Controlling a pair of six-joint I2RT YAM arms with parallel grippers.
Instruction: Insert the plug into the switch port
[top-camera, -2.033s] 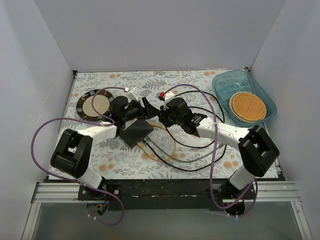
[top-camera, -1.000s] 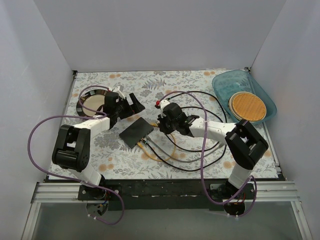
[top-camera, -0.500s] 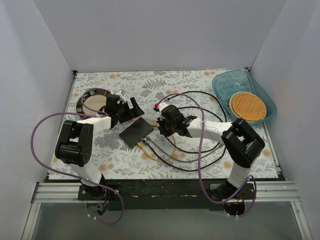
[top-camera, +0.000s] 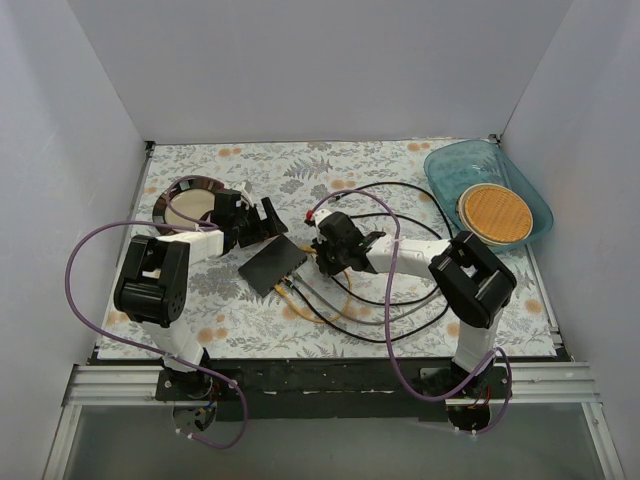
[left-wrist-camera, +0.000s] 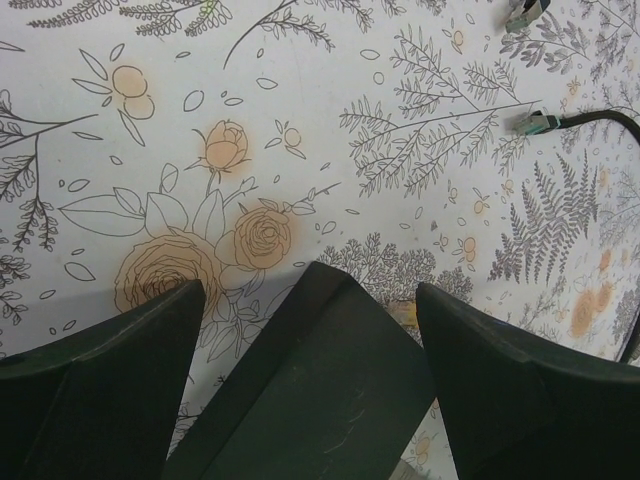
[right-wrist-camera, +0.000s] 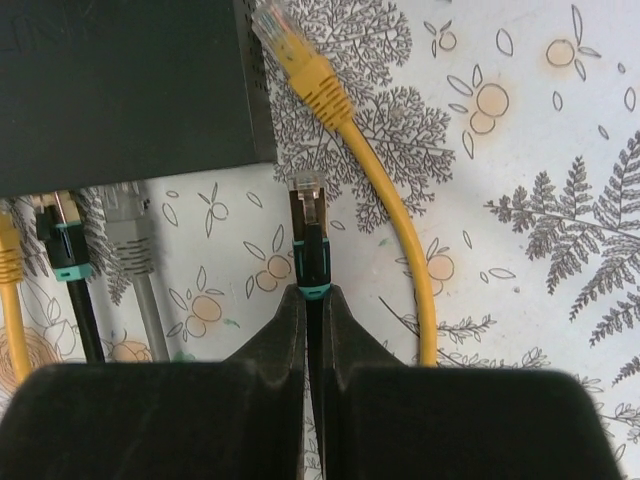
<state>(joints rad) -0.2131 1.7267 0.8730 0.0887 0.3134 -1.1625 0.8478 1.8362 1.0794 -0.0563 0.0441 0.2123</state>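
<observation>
The switch is a flat black box lying askew on the floral mat. My left gripper hovers open just behind it; in the left wrist view one corner of the switch sits between the spread fingers. My right gripper is shut on the black cable just behind a black plug with a teal boot. The plug points at the mat beside the switch's corner, a short gap off its socket edge. Three plugs sit in that edge: yellow, black-teal and grey. The right gripper is at the switch's right.
A loose yellow plug and its cable curve right of the held plug. Black and grey cables loop over the mat. A round dark-rimmed plate lies at the left. A blue tray holding a cork disc is at the back right. Two loose plugs lie beyond the left gripper.
The right gripper has moved down and nearer, bringing the plug close to the switch's socket edge. The left arm has folded back leftward, its gripper staying open behind the switch.
</observation>
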